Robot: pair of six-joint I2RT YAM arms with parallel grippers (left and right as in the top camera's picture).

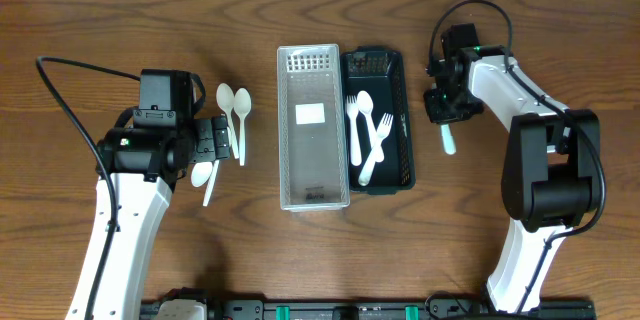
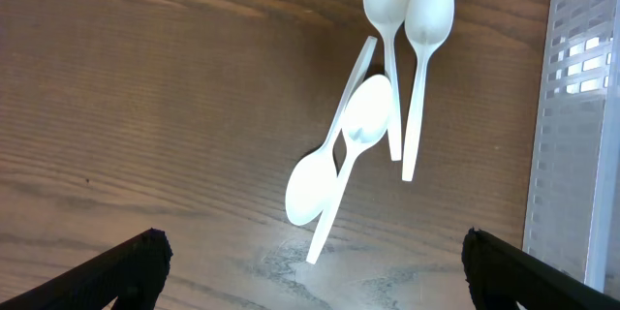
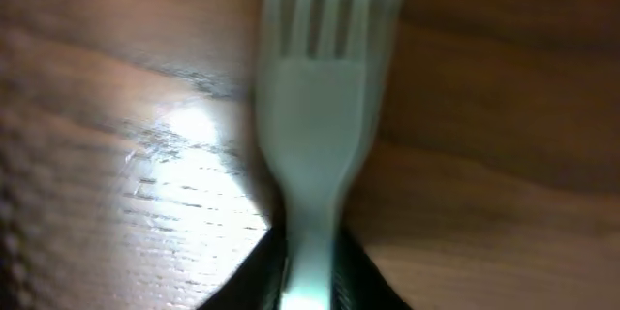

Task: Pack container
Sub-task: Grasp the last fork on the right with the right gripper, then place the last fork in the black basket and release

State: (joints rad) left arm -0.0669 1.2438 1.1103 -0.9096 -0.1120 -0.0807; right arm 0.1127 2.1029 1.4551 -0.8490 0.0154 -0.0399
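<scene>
Several white plastic spoons lie on the table left of the clear tray; they also show in the left wrist view. My left gripper is open and empty just beside them, its fingertips at the lower corners of its wrist view. The black tray holds white forks. My right gripper is shut on the handle of a pale blue-green fork, close to the table right of the black tray. The fork's handle end sticks out below the gripper.
The clear tray stands at the right edge of the left wrist view, close to the spoons. Cables run from both arms over the wooden table. The arm bases sit at the front edge.
</scene>
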